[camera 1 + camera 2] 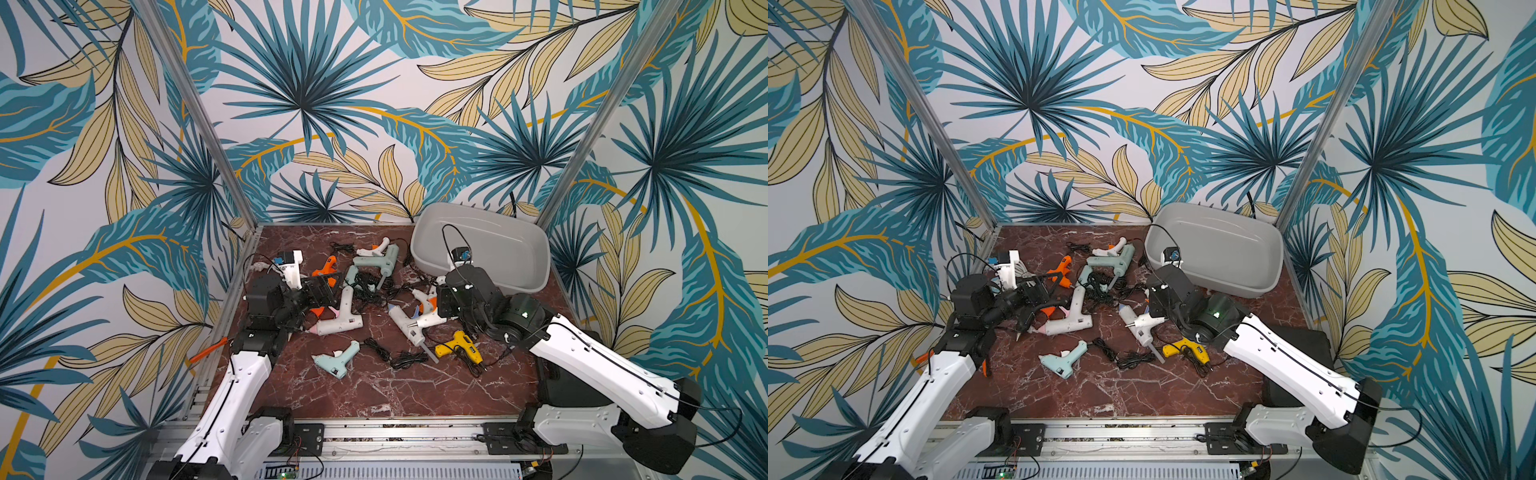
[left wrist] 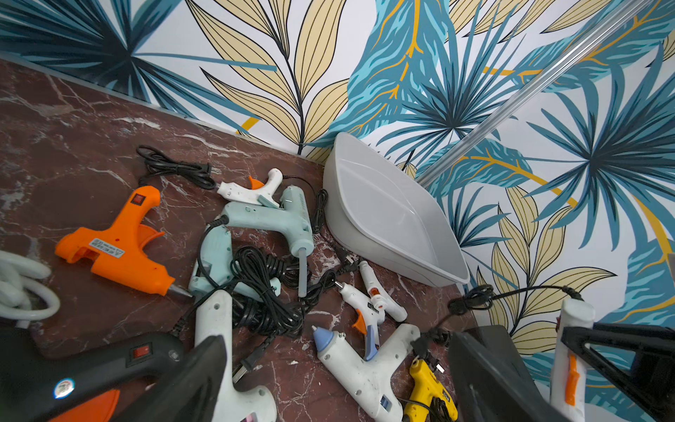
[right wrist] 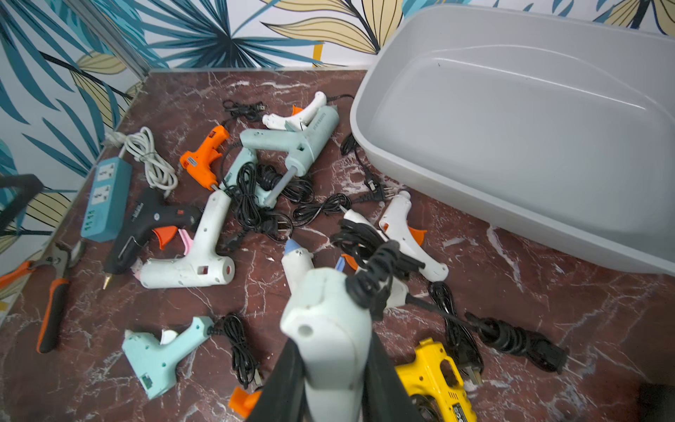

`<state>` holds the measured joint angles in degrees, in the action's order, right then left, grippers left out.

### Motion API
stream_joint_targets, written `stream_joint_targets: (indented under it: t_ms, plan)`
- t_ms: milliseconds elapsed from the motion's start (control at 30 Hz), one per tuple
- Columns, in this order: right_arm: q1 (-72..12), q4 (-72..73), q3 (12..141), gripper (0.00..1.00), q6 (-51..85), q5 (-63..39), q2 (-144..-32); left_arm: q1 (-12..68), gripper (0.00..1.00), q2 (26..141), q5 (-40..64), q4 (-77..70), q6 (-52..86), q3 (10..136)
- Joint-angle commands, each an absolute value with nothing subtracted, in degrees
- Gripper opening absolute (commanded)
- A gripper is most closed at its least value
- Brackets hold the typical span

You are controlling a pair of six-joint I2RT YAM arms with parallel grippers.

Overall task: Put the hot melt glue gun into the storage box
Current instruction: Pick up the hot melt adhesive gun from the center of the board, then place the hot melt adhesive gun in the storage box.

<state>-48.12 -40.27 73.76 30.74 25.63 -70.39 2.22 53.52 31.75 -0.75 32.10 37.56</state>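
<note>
My right gripper is shut on a white hot melt glue gun with an orange trigger and a black cord coiled at its end. It holds the gun above the table, just in front of the storage box, a light grey tub at the back right with nothing in it. In the left wrist view the held gun stands upright. My left gripper is open over the left side of the pile, with nothing between its fingers.
Several glue guns and tangled black cords litter the marble table: an orange one, mint ones, a yellow one and a black one. A blue power strip and pliers lie at the left edge.
</note>
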Motion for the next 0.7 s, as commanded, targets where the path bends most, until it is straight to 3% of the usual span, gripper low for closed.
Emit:
stream_joint_targets:
  t_ms: [0, 333, 667]
  plan:
    - [-47.1, -34.1, 74.5, 0.00, 29.1, 23.1, -70.9, 2.4, 1.00, 54.6, 35.4, -3.0, 33.5, 38.0]
    - [-46.5, -9.9, 66.3, 0.00, 26.8, 23.3, -70.6, 8.1, 1.00, 56.5, 45.5, -7.1, 34.5, 40.6]
    - [-46.4, -7.3, 69.8, 0.00, 27.4, 20.3, -75.6, 23.4, 0.92, 60.1, 44.4, 3.9, 17.0, 49.3]
